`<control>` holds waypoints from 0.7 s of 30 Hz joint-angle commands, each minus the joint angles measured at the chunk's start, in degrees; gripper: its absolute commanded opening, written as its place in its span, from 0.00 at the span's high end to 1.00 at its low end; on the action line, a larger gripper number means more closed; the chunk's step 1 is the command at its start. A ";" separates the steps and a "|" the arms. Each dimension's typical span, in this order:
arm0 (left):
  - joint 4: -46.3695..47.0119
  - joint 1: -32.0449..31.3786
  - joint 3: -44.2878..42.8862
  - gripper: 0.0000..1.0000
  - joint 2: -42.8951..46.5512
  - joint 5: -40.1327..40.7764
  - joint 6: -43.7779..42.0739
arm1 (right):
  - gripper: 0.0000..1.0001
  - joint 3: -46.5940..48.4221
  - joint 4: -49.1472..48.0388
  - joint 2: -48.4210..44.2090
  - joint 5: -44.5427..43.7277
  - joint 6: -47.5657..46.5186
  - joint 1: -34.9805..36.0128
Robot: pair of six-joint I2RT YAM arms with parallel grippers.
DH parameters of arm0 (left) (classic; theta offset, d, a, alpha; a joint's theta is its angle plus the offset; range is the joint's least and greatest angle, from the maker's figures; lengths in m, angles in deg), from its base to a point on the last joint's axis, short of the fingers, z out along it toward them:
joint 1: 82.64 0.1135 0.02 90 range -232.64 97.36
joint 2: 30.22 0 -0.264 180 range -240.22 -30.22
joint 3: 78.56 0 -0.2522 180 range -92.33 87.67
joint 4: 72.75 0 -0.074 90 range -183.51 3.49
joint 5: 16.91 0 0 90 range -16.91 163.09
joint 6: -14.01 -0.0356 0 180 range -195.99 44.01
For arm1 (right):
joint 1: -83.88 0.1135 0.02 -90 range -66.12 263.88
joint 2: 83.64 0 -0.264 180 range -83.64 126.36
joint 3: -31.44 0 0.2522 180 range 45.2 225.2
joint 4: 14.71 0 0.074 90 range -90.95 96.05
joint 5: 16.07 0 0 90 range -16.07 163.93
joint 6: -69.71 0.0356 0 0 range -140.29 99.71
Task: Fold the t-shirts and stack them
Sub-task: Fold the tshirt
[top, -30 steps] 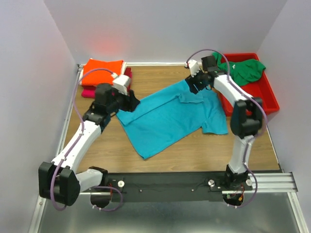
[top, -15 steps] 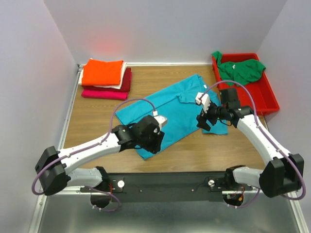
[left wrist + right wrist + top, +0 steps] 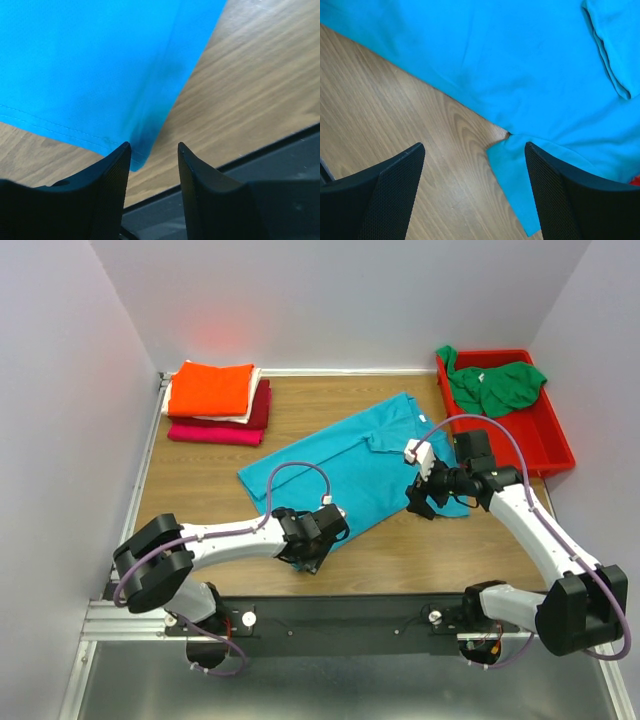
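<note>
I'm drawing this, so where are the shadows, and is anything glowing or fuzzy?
Top external: a soft red glow on the back wall above the orange t-shirt. Left wrist: a dark shadow on the teal t-shirt near its corner. Right wrist: even light, sharp wood grain on the table, nothing fuzzy.

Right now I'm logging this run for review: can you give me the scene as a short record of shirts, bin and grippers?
teal shirt: spread flat on the table, unfolded
stack: folded shirts at the far left corner, orange on top
green shirt: crumpled in the bin, far right
left gripper: open, at the teal shirt's near corner
right gripper: open, over the spot where the sleeve meets the body
</note>
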 commanded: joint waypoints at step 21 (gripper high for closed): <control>-10.73 -0.54 0.92 0.96 4.48 -0.39 7.88 | 0.13 -6.64 13.87 -5.73 -15.26 -28.55 -0.71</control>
